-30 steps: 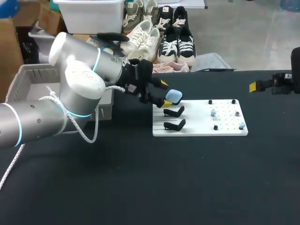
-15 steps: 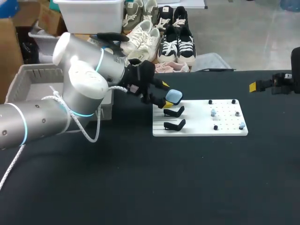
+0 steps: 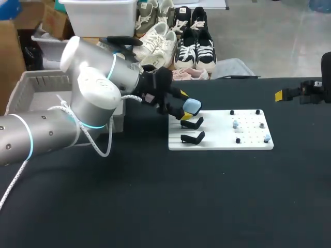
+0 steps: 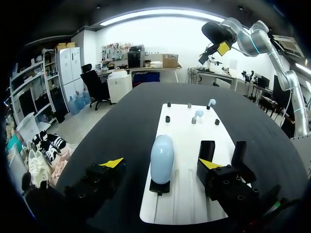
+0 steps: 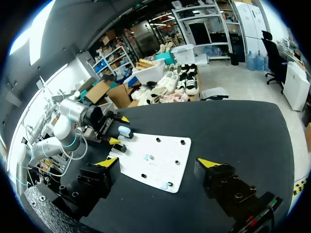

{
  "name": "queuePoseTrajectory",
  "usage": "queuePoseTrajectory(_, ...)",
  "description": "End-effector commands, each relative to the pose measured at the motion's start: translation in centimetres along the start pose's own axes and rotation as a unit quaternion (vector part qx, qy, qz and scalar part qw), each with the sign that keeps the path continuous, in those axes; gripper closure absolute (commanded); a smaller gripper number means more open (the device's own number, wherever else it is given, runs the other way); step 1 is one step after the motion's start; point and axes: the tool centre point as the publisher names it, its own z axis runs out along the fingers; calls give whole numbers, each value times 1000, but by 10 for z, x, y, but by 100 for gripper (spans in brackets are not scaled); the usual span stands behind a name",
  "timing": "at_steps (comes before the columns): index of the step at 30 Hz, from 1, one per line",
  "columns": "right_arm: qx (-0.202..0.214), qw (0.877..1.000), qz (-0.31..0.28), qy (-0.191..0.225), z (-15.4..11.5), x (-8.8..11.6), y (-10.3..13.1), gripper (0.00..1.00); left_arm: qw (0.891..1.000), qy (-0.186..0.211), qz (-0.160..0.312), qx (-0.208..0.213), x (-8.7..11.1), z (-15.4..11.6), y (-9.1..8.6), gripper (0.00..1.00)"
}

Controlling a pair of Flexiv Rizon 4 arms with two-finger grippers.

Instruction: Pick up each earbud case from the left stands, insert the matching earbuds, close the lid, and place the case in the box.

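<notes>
- At the far left corner of the white board (image 3: 222, 132), the pale blue earbud case (image 3: 192, 106) sits upright on the farthest of the stands.
- Left gripper (image 4: 161, 164) straddles the case with its yellow tips spread wide. In the left wrist view neither tip touches the case, so it is released and grasps nothing.
- Right gripper (image 5: 158, 163) hangs over the far right of the worktop (image 3: 155, 206), well apart from the board, fingers spread with nothing between them.
- I judge the task to be at its first grasp on this case. The case is not yet lifted, and the small pale earbuds (image 3: 235, 124) remain on the board's right half among the black pegs (image 3: 232, 112).
- Filling the case, closing its lid and boxing it are all left to do.
- Two nearer black stands (image 3: 192, 123) carry no case. Whether their cases are in the grey box (image 3: 36, 88) I cannot tell, as the left arm hides part of it.
- The box sits at the worktop's far left, just behind the left arm, so the carry there looks short.
- Near the board's far edge the worktop ends soon, while a broad stretch of worktop lies on its near side.
</notes>
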Motion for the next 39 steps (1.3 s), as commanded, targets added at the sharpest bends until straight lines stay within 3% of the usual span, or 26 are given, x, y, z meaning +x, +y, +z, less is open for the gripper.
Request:
queuePoseTrajectory(1,-1,1000,0,1,0,0,-1,0,1000,0,-1,4,0,2,5,6)
queuePoseTrajectory(17,-1,1000,0,1,0,0,-1,0,1000,0,-4,3,1,3,5,35)
queuePoseTrajectory(20,-1,1000,0,1,0,0,-1,0,1000,0,-4,5,1,3,6,50)
queuePoseTrajectory(25,-1,1000,0,1,0,0,-1,0,1000,1,-4,8,1,4,6,60)
queuePoseTrajectory(33,-1,1000,0,1,0,0,-1,0,1000,1,-4,11,2,5,6,67)
queuePoseTrajectory(39,-1,1000,0,1,0,0,-1,0,1000,1,-5,11,2,6,5,80)
